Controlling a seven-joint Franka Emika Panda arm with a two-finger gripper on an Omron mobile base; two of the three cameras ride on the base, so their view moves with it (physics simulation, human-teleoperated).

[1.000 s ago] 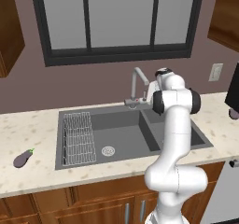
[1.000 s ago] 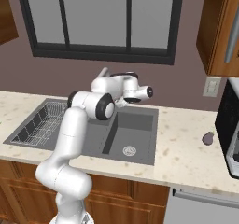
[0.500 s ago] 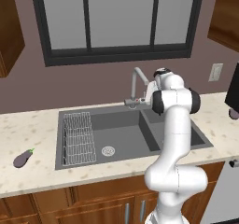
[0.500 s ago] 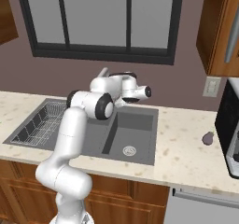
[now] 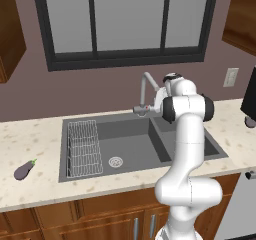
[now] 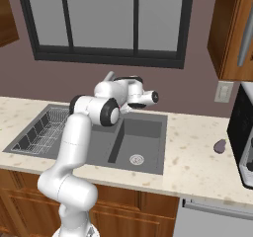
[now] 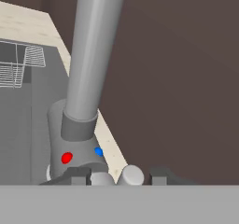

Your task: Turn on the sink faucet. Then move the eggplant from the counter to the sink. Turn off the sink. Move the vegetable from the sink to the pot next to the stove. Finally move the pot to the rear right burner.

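Two fingertips (image 7: 79,175) open around the faucet (image 7: 88,78) handle (image 7: 132,175) at its base.

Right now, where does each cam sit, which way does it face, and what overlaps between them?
Left base view: behind the arm on its left, looking forward and down at the dark grey double sink; the white arm rises lower right, with the small purple eggplant on the counter far left.
Right base view: behind on the right, same sink; the arm rises lower left.
Hand view: on the hand, close to the grey metal faucet base with red and blue dots; claw tips at the bottom.
Shared: all show the faucet and wire rack.
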